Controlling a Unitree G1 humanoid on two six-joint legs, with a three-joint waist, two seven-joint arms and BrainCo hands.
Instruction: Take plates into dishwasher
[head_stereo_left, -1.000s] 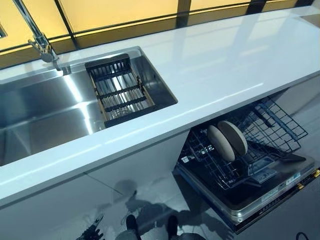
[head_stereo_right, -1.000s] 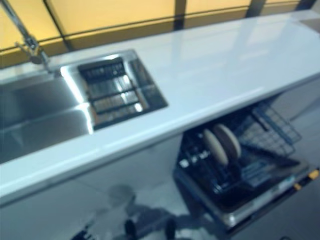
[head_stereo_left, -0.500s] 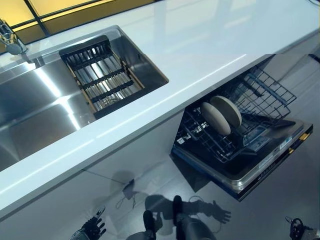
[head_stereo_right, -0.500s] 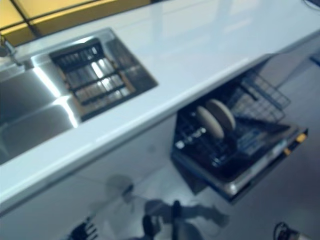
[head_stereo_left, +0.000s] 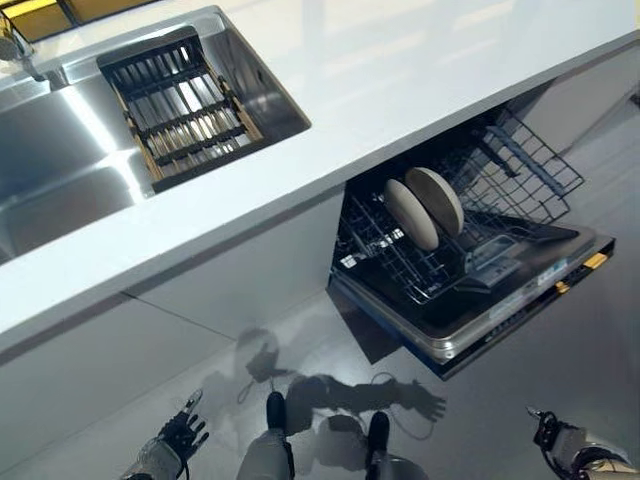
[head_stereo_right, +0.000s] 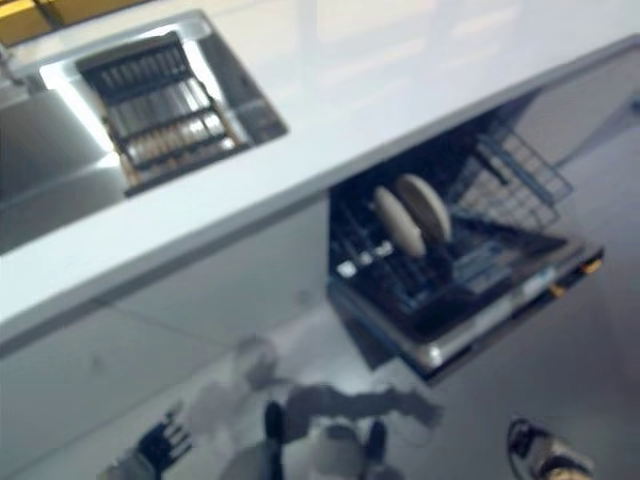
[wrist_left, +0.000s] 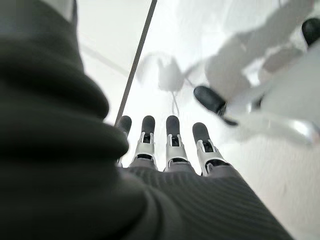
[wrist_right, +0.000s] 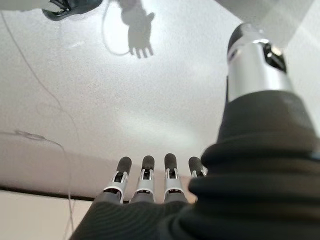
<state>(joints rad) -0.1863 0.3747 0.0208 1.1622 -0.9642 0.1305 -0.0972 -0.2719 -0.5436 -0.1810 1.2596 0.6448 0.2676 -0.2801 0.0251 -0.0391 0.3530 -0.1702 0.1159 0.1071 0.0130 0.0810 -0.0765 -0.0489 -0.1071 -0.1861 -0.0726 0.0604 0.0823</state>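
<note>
A long white counter (head_stereo_left: 420, 70) runs over the steel sink (head_stereo_left: 60, 170) and the dishwasher (head_stereo_left: 470, 290), whose door is down and rack pulled out. Two plates (head_stereo_left: 425, 205) already stand upright in that rack, and I see none left outside. My left hand (head_stereo_left: 180, 435) and right hand (head_stereo_left: 555, 440) hang low near the floor, fingers straight and empty.

Two beige plates (head_stereo_left: 424, 206) stand upright in the dishwasher rack (head_stereo_left: 520, 190).

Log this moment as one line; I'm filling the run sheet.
plates: two upright in dishwasher rack | dishwasher door: open | left hand: open, empty, low | right hand: open, empty, low
</note>
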